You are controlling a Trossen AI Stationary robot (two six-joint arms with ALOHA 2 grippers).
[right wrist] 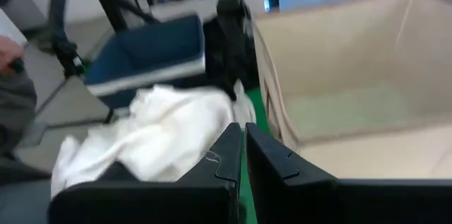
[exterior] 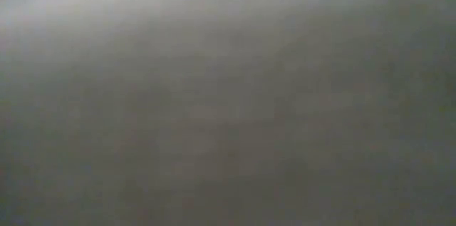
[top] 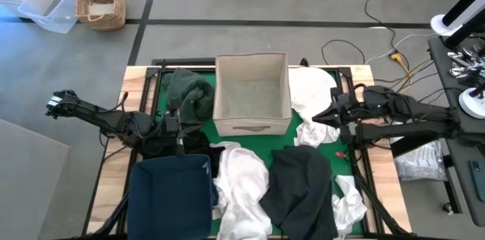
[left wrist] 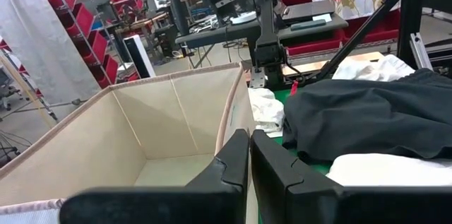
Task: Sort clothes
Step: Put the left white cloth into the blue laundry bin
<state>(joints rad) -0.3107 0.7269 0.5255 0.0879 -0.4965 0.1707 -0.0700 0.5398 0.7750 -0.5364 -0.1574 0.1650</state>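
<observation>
The clothes lie on the green mat around a beige fabric box (top: 250, 92). A dark green garment (top: 189, 92) lies left of the box and a white one (top: 312, 87) to its right. A small white piece (top: 311, 132), a white heap (top: 242, 187), a black garment (top: 303, 191) and another white piece (top: 348, 208) lie nearer. My left gripper (top: 184, 123) (left wrist: 248, 150) hovers shut by the box's left side with nothing in it. My right gripper (top: 318, 116) (right wrist: 244, 146) hovers shut right of the box, also bare.
A navy blue bin (top: 173, 193) stands at the near left of the table. On the floor beyond the far edge are a wicker basket (top: 100, 1) and a clear tub (top: 49, 9). The low view is filled by a grey blur.
</observation>
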